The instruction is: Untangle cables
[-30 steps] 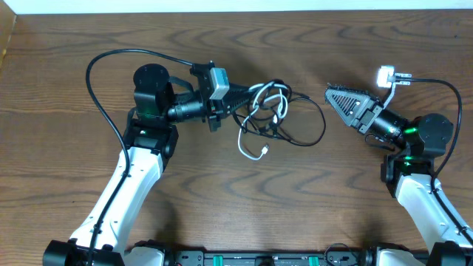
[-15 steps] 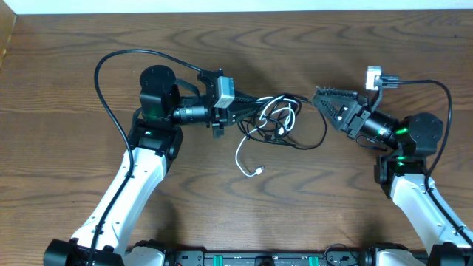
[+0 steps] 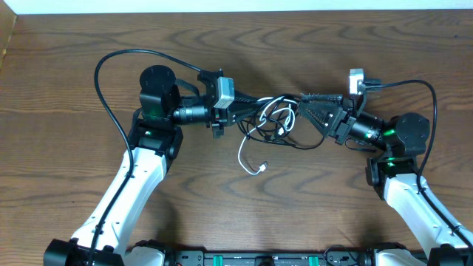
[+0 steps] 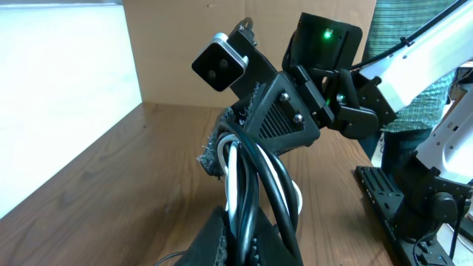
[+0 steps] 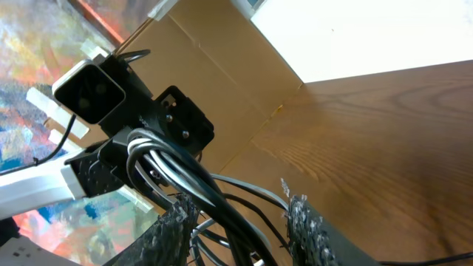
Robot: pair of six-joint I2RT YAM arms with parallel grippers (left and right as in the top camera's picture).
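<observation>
The cables [image 3: 277,118], a knot of thin black cords and one white cord, hang above the table's middle. My left gripper [image 3: 253,108] is shut on their left side. In the left wrist view, black and white strands [image 4: 247,170] rise from its clamped jaws [image 4: 240,225]. The white cable's loose plug end [image 3: 260,169] droops above the wood. My right gripper [image 3: 303,105] reaches in from the right and is open. Its two fingers straddle several strands [image 5: 222,199] without pinching them. The right gripper [image 5: 236,218] faces the left gripper [image 5: 151,140] closely.
The left arm's thick black wire [image 3: 103,81] loops wide over the table's left part. The right arm's wire [image 3: 417,85] arcs at the far right. A cardboard wall [image 3: 6,37] stands at the table's left edge, and a pale strip marks the far edge.
My right gripper has moved left into the tangle and now has strands between its fingers. Earlier the left gripper shifted slightly right with the bundle, and the white end swung a little.
</observation>
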